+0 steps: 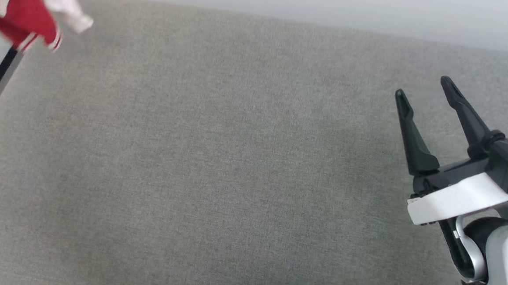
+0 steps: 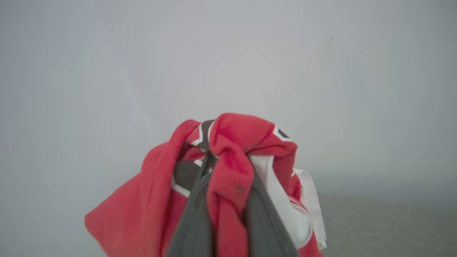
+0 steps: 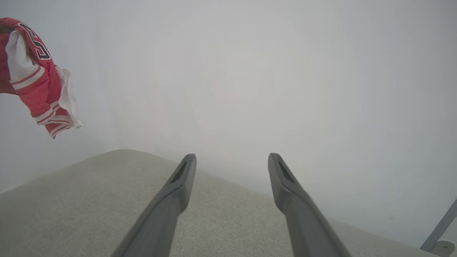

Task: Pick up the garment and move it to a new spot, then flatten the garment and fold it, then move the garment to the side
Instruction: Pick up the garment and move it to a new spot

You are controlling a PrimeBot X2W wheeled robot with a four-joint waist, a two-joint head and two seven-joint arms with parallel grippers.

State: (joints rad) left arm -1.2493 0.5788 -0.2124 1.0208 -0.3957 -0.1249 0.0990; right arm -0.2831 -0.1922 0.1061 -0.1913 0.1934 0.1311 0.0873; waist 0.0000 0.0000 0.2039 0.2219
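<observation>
- Hanging wide open and empty, right gripper sits over the grey cushion.
- Left gripper is pinched tight on the bunched-up garment, up in the air by the cushion's far left edge, well apart from the right one.

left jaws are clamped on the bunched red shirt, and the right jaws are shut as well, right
Not the right ones. The right gripper has its jaws wide open with nothing between them, as the right wrist view shows. The left gripper does have its jaws clamped on the bunched red shirt.
</observation>
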